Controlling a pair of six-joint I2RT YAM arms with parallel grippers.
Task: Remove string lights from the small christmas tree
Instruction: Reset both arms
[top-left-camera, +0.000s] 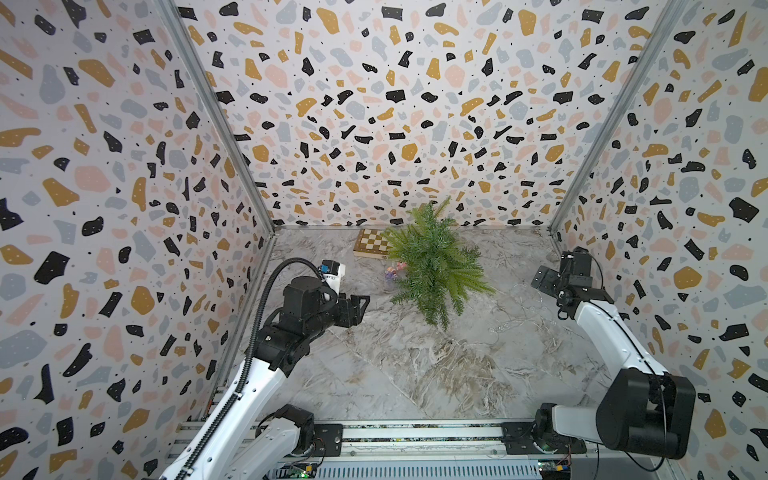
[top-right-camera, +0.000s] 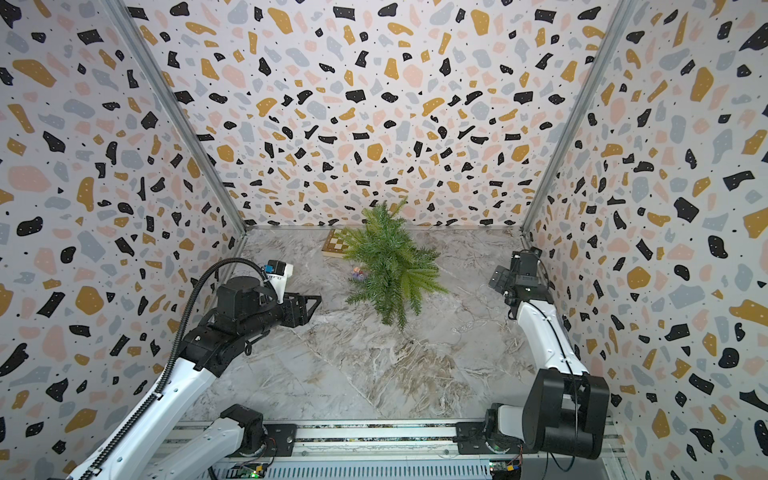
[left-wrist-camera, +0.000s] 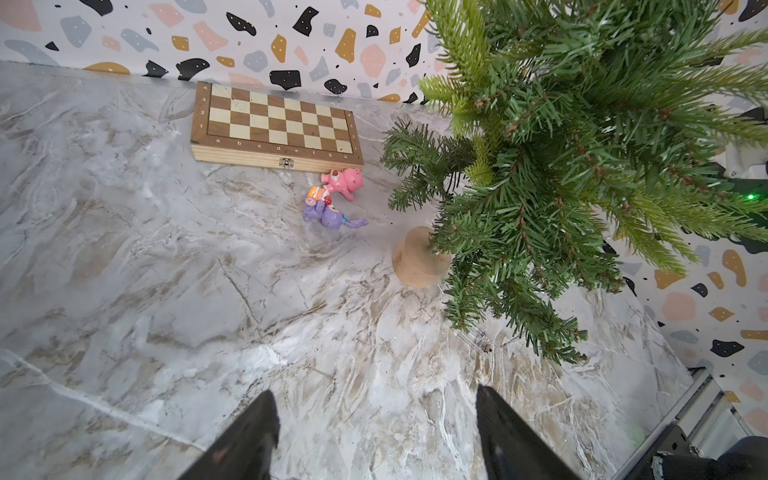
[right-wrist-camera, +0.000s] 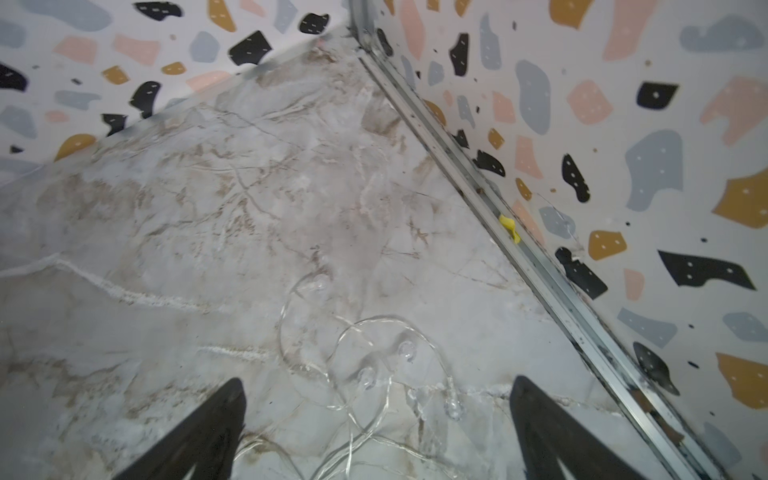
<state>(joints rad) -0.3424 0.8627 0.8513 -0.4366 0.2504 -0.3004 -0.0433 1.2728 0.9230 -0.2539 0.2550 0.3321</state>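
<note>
The lights (right-wrist-camera: 406, 351) are a hair-thin, clear, silvery wire with a few tiny round see-through bulbs, so pale that they nearly melt into the grey marbled table (right-wrist-camera: 174, 232). They lie in loose, overlapping loops on the table at the right arm's side of the tree (top-left-camera: 432, 266), close to the side wall. In a top view they show only as faint curls (top-left-camera: 524, 312) between the tree and the right arm. The right end effector (right-wrist-camera: 378, 382) hangs just over those loops with its fingers spread wide and nothing between them; the wire rests on the table below. The tree stands upright near the back wall, with drooping bright green needle branches and a round tan base (left-wrist-camera: 417, 266). A small clear piece (left-wrist-camera: 478, 340) lies on the table under its lowest branches; I cannot tell what it is. The left end effector (left-wrist-camera: 374, 395) faces the tree from well apart, its fingers also apart and empty. Behind the tree lies a wooden chessboard (left-wrist-camera: 278, 124), its rim printed with the letters a to h and the digits 1 to 4. Pink and purple bear figures (left-wrist-camera: 334, 199) lie just beside it.
</note>
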